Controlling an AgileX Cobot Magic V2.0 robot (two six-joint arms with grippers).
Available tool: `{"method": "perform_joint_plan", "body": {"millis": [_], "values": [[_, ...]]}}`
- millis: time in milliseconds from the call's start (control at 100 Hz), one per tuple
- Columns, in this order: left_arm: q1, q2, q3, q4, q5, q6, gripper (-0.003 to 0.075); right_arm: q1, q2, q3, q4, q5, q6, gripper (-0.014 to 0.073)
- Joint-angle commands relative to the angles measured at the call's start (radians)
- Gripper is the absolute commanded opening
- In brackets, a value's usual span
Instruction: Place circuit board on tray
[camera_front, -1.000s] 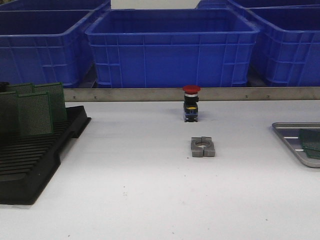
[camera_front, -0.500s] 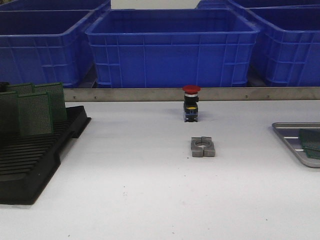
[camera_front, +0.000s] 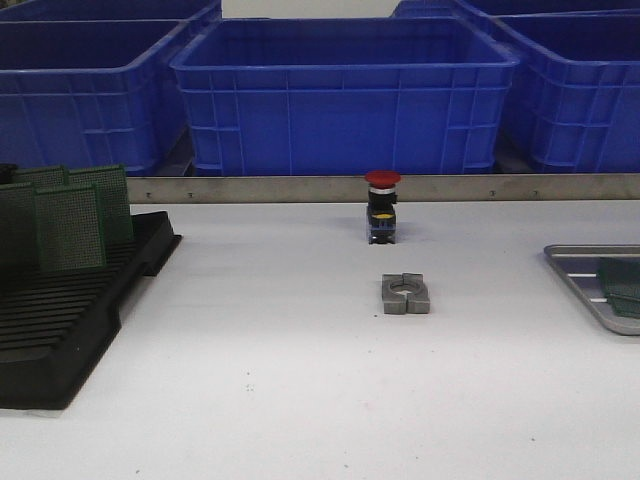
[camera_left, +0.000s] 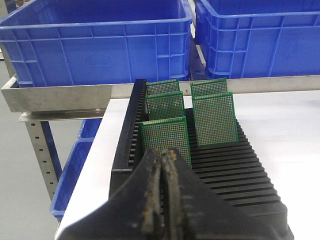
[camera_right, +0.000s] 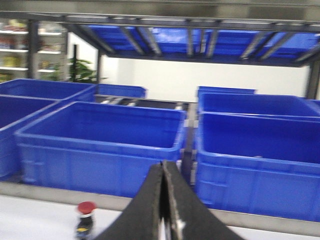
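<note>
Here my left gripper (camera_left: 162, 165) is pressed shut on nothing, pointing at the black rack (camera_left: 235, 170) of upright circuit boards (camera_left: 215, 119). My right gripper (camera_right: 164, 172) is likewise clamped empty, raised toward the blue bins (camera_right: 100, 145). One circuit board (camera_front: 622, 285) lies on the tray (camera_front: 575, 280), right of the rack; since a second ago it has not moved.

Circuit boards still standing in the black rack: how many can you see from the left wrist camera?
5: two at the back, two in the middle, one nearest the left gripper. Others may be hidden behind these.
</note>
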Motion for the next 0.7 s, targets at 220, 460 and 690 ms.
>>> {"method": "perform_joint_plan", "body": {"millis": [220,460,690], "values": [[0.0,-0.028,0.019,0.0,-0.076,0.003,-0.002,-0.041,0.012,0.032,-0.532,-0.139,0.41,-0.006],[0.0,-0.028,0.019,0.0,-0.076,0.003,-0.002,-0.101,0.007,0.16,-1.235,-0.144,1.183,-0.006],[0.0,-0.028,0.019,0.0,-0.076,0.003,-0.002,-0.122,-0.074,0.231,-1.441,-0.006,1.388,-0.006]]}}
